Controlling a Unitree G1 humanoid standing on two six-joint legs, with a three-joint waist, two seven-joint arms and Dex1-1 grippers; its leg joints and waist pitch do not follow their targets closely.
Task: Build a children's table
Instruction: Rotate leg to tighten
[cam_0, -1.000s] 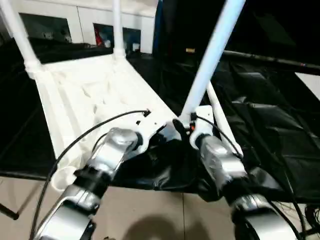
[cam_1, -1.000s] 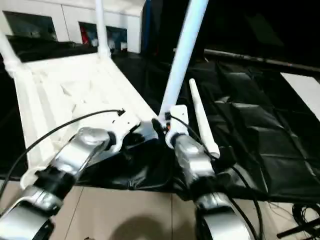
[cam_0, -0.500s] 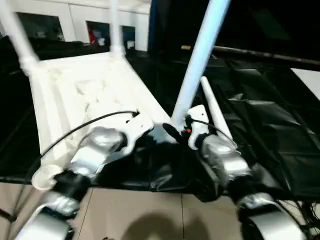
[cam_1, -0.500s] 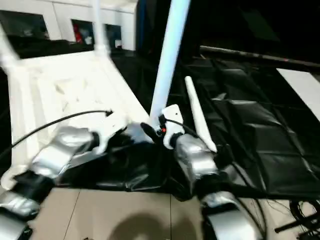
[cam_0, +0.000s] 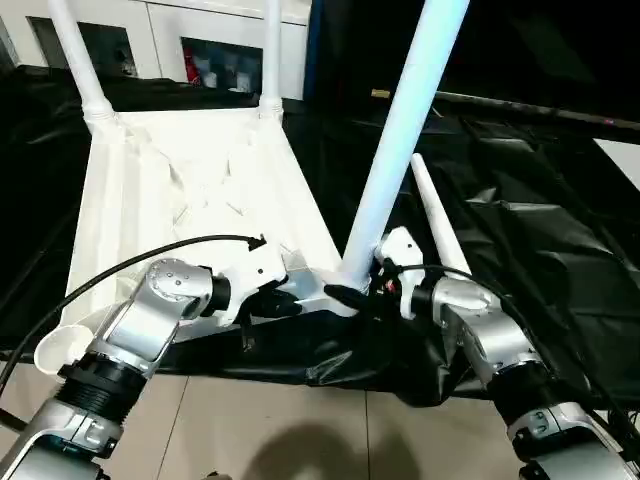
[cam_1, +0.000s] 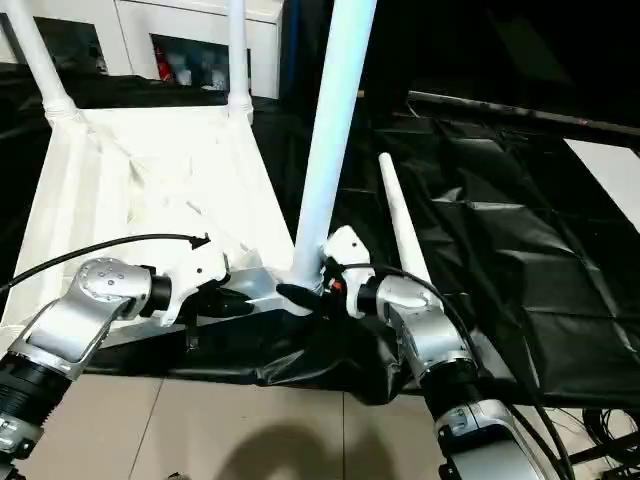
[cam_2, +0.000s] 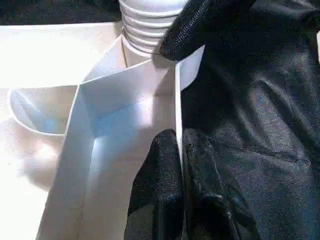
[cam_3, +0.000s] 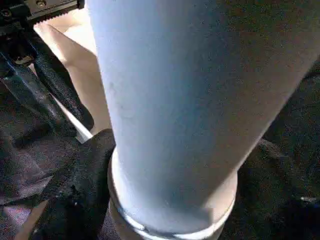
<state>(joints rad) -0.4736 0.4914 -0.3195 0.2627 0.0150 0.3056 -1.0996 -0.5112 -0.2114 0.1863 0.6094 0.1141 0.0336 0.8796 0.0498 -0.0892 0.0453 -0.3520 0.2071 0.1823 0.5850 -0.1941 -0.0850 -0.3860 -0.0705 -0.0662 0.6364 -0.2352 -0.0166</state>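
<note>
Nearest the robot, the left gripper (cam_2: 181, 165) is pinching the thin near edge wall of the upturned table top (cam_0: 150, 200), its two black fingers (cam_2: 160, 175) pressed together with the white rim between them. Just beside it, the right gripper (cam_1: 305, 297) is sitting at the base of the near leg (cam_0: 400, 130), where that leg is standing in the near corner socket. One black finger (cam_3: 75, 195) is lying against the foot of the tube; whether the fingers are clamping the leg or merely spread around it cannot be told.

The table top is lying ribbed side up on the black-draped work table (cam_0: 540, 240), its near edge reaching the work table's front edge. A loose leg (cam_1: 400, 225) is lying flat on the black cloth just beside the near leg, on the robot's right.

Farther back, two more legs (cam_0: 80, 60) (cam_0: 271, 50) are standing upright in the far corner sockets. Behind them, a white cabinet (cam_0: 180, 30) with glass doors is standing.
</note>
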